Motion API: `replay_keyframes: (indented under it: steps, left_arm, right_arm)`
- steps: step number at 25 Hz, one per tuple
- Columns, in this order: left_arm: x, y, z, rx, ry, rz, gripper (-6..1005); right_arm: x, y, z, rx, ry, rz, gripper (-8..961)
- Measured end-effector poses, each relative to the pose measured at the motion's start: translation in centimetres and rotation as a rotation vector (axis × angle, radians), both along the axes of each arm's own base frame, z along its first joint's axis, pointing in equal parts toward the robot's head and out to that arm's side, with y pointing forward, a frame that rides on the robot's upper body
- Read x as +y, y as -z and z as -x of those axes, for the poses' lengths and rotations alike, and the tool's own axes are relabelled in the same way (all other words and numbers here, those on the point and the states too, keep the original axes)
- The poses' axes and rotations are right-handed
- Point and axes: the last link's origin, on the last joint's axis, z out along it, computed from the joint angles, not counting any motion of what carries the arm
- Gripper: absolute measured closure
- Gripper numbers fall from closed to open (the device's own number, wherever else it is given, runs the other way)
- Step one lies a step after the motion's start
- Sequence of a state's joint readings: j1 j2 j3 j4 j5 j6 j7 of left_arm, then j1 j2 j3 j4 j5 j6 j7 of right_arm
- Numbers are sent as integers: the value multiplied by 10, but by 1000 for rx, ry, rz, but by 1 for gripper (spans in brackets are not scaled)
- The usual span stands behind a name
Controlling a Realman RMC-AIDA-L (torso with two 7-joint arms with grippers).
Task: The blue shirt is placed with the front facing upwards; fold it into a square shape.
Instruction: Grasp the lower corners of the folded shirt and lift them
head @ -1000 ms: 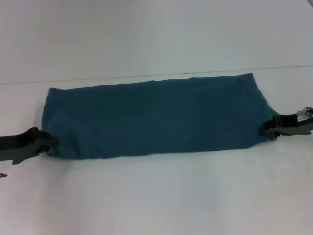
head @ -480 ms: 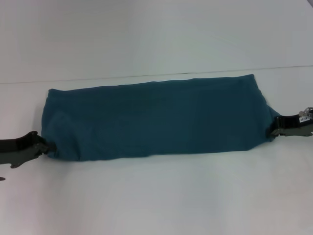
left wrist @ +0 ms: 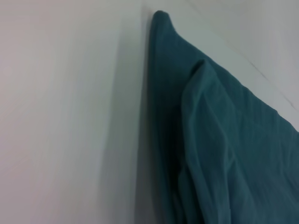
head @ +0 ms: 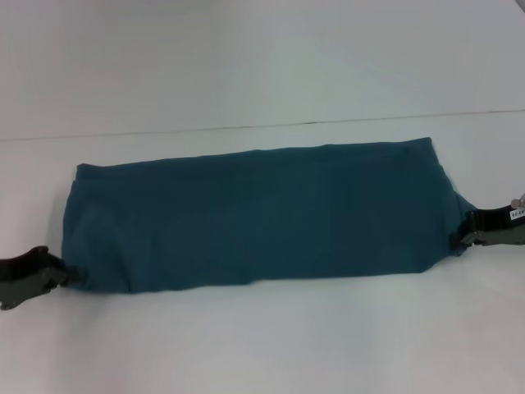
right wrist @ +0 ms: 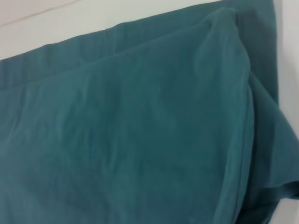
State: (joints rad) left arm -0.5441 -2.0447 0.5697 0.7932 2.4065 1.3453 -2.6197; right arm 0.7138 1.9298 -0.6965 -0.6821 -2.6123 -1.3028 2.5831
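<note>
The blue shirt [head: 254, 217] lies on the white worktop [head: 262, 345] as a long band that runs from the robot's left to its right. Only plain teal cloth shows on top.

The left gripper [head: 70, 273] is at the near left corner of the band, low on the worktop, and its tip touches the cloth there. The right gripper [head: 458, 238] is at the near right corner, where the cloth is drawn out to a small point toward it. Both grippers are pinching the cloth.

The far long edge is nearly straight; the near long edge is a little rounded. In the left wrist view the shirt [left wrist: 224, 140] shows two layers, one over the other, with a sharp corner. The right wrist view shows folded layers and a hem [right wrist: 247, 140]. Bare worktop lies all around the band.
</note>
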Motion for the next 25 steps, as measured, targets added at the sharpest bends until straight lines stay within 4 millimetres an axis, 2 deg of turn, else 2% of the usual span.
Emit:
replay_keyframes:
  steps: [9,16,25]
  left_arm:
    - [-28,-4,2,-30,-8,31,952]
    - [-43,-3,10,-49,-36,39,938]
    - [-42,-24,22,-110,-90,-70,920]
  right_arm:
    - [-16,5,3,40,12,81,909]
    - [-25,1,-2,50,27,90,892]
    - [-23,-11,-7,50,38,51,871]
